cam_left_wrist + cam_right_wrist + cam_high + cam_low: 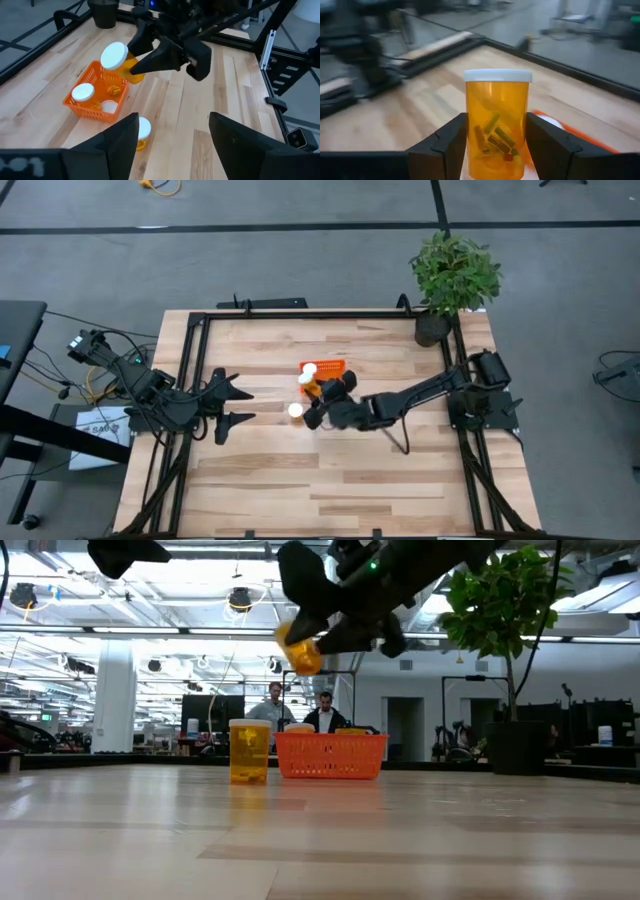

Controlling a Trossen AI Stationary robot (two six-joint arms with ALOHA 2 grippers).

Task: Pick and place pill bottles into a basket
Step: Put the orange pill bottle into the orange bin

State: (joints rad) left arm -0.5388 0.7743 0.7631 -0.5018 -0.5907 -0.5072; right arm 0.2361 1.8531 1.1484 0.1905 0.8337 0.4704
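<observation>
Right gripper [318, 392] clamped on white-capped amber pill bottle [308, 388], at orange mesh basket's [334, 367] near-left corner, mid-table. Low view: bottle [301, 653] aloft above basket [330, 756]; another bottle [249, 751] standing alongside. Left gripper [172, 135] parted, empty, near table's left edge.

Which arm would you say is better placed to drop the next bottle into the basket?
Right: the right gripper already holds a pill bottle aloft beside the basket. The left gripper waits empty, farther off.
</observation>
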